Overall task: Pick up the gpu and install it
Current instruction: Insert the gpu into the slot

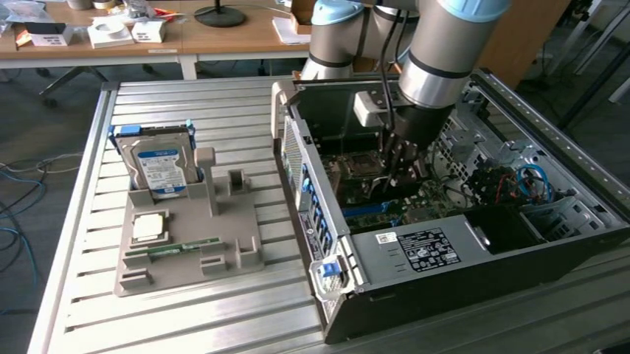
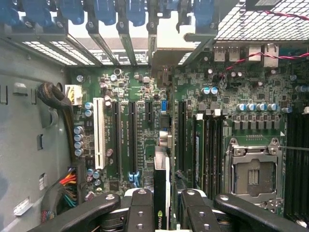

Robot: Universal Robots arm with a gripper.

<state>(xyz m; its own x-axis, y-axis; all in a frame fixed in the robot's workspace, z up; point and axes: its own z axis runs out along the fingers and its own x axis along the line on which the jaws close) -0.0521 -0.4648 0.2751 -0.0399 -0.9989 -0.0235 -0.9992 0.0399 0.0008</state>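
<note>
While the claw [image 2: 166, 200] clenches the gpu [image 2: 160, 186] edge-on (a dark card between both fingers), it hangs over the motherboard [image 2: 145, 92] slots inside the open computer case [image 1: 551, 240] on the table [image 1: 197, 310].

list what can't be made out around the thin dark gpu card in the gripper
Wrist view: the thin dark gpu card is edge-on in the black gripper; its faces are hidden.
Wrist view: the slot under it, covered by the card itself, so seating is unclear.
Exterior view: print on the black-and-white sticker is too small to read.
</note>
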